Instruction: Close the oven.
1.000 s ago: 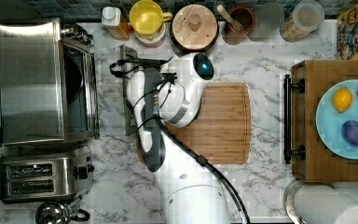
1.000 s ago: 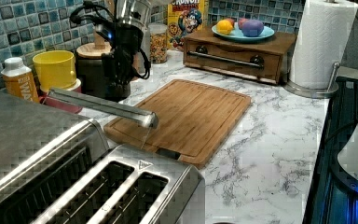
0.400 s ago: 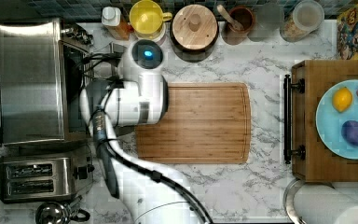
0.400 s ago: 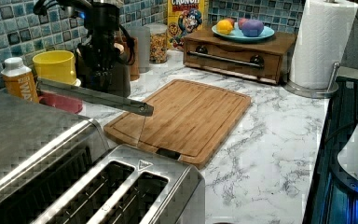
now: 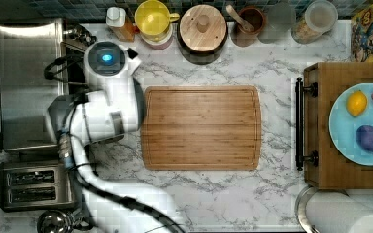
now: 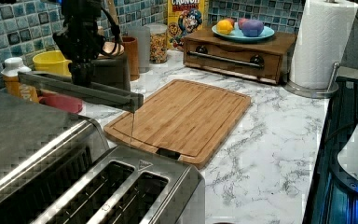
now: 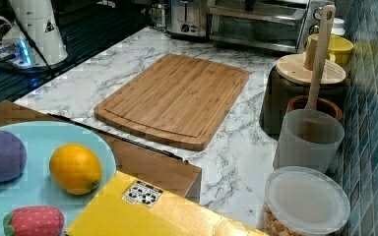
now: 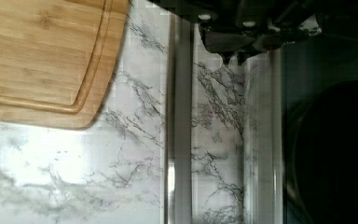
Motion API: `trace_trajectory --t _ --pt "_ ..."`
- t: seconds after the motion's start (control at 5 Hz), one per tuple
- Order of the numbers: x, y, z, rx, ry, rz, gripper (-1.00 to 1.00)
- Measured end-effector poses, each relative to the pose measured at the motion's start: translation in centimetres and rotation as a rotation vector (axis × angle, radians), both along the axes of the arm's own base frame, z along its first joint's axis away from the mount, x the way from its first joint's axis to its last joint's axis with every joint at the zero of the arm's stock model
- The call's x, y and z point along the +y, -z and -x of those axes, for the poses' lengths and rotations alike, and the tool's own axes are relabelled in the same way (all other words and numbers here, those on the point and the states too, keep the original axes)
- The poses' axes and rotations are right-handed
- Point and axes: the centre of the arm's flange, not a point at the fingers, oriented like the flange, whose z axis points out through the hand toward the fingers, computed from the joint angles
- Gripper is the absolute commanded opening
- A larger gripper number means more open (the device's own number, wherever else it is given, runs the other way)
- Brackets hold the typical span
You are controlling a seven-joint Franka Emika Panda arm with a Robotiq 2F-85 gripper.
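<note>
We see oven (image 5: 26, 82) at top view's left, door (image 6: 81, 91) part-raised. Gripper (image 8: 233, 58) sits behind handle (image 8: 179, 140), we judge to push it shut. Jaws look nearly closed, gripping nothing. Board (image 5: 201, 127) lies beside.

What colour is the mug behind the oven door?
Yellow: the round yellow mug beside the raised glass oven door, clearest in the top view.

One oven (image 5: 26, 82), one toaster (image 5: 31, 185), one cutting board (image 5: 201, 127), one paper-towel roll (image 6: 324, 42), one cereal box (image 6: 185, 21), one blue plate (image 5: 349, 141) bearing four fruits.
</note>
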Motion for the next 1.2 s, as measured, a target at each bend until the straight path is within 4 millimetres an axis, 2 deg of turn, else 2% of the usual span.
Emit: trace_trajectory --t 0.2,0.4,0.6,0.8,1.0,1.2 --pt "3.8 -1.5 0.9 -0.043 -0.069 0.127 -1.00" --pt "8.0 -2.6 2.6 -0.078 -0.138 0.249 -1.00" --pt "12.2 -3.1 4.8 -0.124 -0.136 0.301 -1.00" --pt "14.5 -3.1 6.4 -0.126 -0.135 0.302 -1.00" --pt "13.6 -3.4 6.0 -0.135 -0.074 0.303 -1.00" --pt "11.8 -4.3 5.3 -0.191 0.004 0.279 -1.00"
